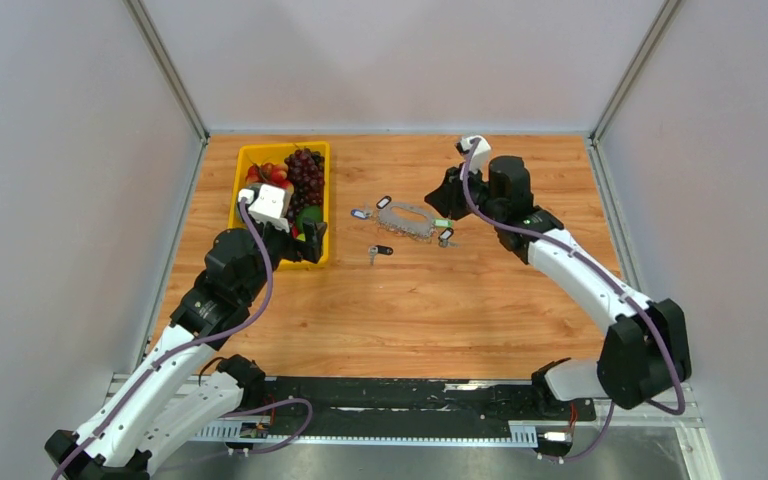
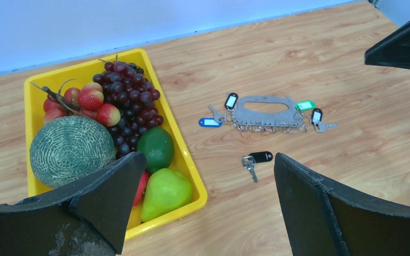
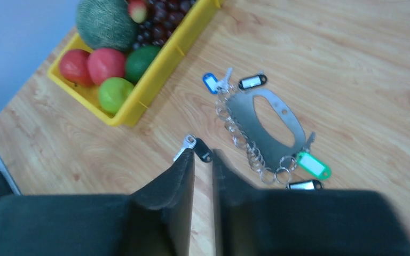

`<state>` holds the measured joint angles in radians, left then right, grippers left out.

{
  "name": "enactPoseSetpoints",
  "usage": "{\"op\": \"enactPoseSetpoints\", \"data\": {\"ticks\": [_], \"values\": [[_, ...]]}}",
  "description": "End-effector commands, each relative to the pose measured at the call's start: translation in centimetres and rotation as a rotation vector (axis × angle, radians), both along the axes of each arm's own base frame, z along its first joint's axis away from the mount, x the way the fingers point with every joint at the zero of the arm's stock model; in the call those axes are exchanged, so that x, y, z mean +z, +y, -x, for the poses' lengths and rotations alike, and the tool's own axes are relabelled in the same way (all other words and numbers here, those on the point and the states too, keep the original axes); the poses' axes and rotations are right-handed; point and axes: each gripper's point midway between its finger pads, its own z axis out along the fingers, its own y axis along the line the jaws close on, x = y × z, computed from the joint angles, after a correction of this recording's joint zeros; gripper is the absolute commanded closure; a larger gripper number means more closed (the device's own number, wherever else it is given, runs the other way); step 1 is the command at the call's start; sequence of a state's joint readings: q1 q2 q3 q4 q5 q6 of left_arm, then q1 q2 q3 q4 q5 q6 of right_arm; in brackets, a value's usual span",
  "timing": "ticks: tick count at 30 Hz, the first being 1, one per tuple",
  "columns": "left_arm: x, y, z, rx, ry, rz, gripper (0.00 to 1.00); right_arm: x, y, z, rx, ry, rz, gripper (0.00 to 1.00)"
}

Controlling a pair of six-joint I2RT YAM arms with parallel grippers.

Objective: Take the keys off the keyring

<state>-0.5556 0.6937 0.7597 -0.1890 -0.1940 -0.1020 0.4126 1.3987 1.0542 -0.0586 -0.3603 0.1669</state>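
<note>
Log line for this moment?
left hand open, empty | right hand shut, empty | black-tagged silver key loose on wooden table | grey metal plate keyring flat, four tagged keys at it

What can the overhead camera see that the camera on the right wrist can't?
Only overhead: the left arm and right arm in full, and the left hand open by the yellow tray. Both views: the right hand, fingers nearly together, and the small rings edging the keyring. Both: tray, keyring with its tagged keys, and one black-tagged key lying loose.
</note>
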Motion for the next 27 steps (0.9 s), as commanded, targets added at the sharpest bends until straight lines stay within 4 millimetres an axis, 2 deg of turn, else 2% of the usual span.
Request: {"op": "enactPoseSetpoints", "data": {"ticks": [1,2,3,7,8,12,16,20,27], "values": [[1.0,-0.4,0.0,-0.024,-0.035,0.016,0.0,2.7,0.2,1.3,0.02,-0.068,-0.053,0.56],[1.0,-0.5,0.0,-0.025,-0.035,0.017,0.0,2.7,0.0,1.1,0.013,-0.075,-0.047,0.44],[0.9,-0.5,0.0,-0.026,-0.035,0.017,0.0,2.4,0.0,0.9,0.008,-0.073,-0.037,0.39],[1.0,-0.5,0.0,-0.029,-0.034,0.017,0.0,1.0,0.8,-1.1,-0.003,-0.031,0.001,0.34],[1.0,-0.5,0.0,-0.027,-0.034,0.016,0.0,1.0,1.3,-1.8,-0.002,-0.03,0.014,0.34],[0.9,-0.3,0.0,-0.017,-0.034,0.011,0.0,-1.9,3.2,-4.2,-0.009,0.022,0.123,0.33],[0.8,-0.3,-0.1,-0.017,-0.033,0.009,0.0,-4.7,5.0,-5.9,-0.042,0.046,0.234,0.38],[0.9,-0.3,0.0,-0.018,-0.034,0.01,0.0,-8.1,7.0,-6.2,-0.055,0.075,0.361,0.42],[0.8,-0.3,0.0,-0.017,-0.034,0.011,0.0,-12.8,8.2,-6.3,-0.065,0.069,0.548,0.32]]}}
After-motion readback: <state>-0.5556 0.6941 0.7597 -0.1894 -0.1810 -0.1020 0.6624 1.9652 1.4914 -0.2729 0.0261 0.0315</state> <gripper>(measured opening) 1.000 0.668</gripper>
